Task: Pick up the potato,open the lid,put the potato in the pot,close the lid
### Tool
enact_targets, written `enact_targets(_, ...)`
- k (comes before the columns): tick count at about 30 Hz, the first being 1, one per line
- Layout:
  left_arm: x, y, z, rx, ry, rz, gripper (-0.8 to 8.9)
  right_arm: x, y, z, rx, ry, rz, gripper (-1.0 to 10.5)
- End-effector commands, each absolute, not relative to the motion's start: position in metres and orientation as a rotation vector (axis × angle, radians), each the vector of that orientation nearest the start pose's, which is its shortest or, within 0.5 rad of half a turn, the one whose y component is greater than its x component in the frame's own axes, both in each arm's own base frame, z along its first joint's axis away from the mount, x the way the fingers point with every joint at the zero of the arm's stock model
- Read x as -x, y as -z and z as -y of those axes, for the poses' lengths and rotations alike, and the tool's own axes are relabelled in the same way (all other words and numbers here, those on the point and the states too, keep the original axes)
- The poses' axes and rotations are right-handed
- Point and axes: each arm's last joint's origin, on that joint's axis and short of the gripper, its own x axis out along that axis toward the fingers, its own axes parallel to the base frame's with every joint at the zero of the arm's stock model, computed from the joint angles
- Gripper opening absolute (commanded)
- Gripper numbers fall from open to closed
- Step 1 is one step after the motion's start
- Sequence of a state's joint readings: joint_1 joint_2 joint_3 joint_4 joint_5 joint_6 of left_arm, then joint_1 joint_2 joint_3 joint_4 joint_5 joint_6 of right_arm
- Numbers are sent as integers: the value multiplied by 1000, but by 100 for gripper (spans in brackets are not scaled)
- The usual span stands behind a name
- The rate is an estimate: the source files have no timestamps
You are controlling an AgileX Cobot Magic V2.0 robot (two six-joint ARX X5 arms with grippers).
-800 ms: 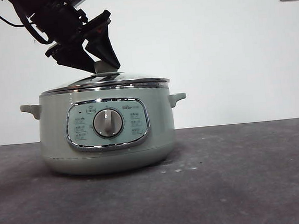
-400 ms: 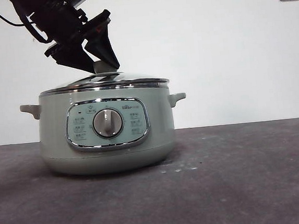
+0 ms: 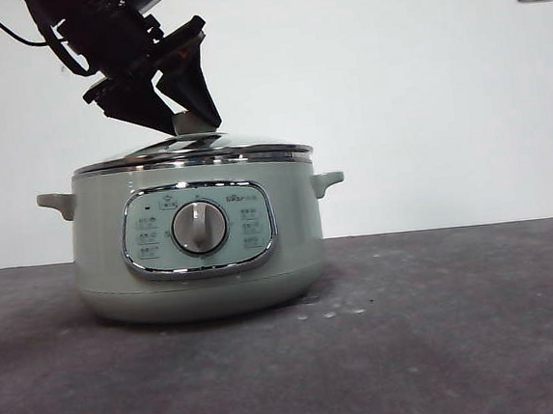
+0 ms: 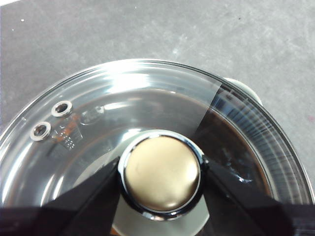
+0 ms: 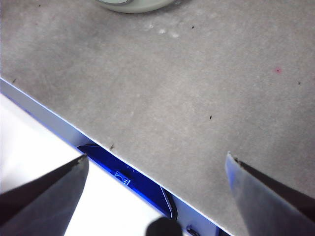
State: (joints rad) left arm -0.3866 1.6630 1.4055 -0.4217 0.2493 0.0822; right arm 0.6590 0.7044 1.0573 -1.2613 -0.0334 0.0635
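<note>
The left claw (image 4: 160,184) is clamped on the knob (image 4: 161,172) of the lid (image 3: 192,154), one jaw on each side. The knob sits directly between the jaws, and letting go looks right. The lid rests on the pot (image 3: 196,235). The potato is not visible. The right claw (image 5: 156,196) waits spread apart over the bench (image 5: 187,88) edge.

Glossy glass lid (image 4: 147,113), chrome-rimmed; matt grey table (image 3: 442,328).
</note>
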Motion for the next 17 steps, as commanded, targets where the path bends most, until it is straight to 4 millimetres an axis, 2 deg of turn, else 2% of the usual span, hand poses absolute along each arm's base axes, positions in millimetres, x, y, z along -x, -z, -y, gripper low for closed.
enact_targets(1,-342,-307,151,-127,670,-639,-8,-69,-337,-55,229,-614,-903,469)
enact_targets(17,-341,-304,149,-154,666,-667,-8,-69,-337,-55,229,-614,-903,469)
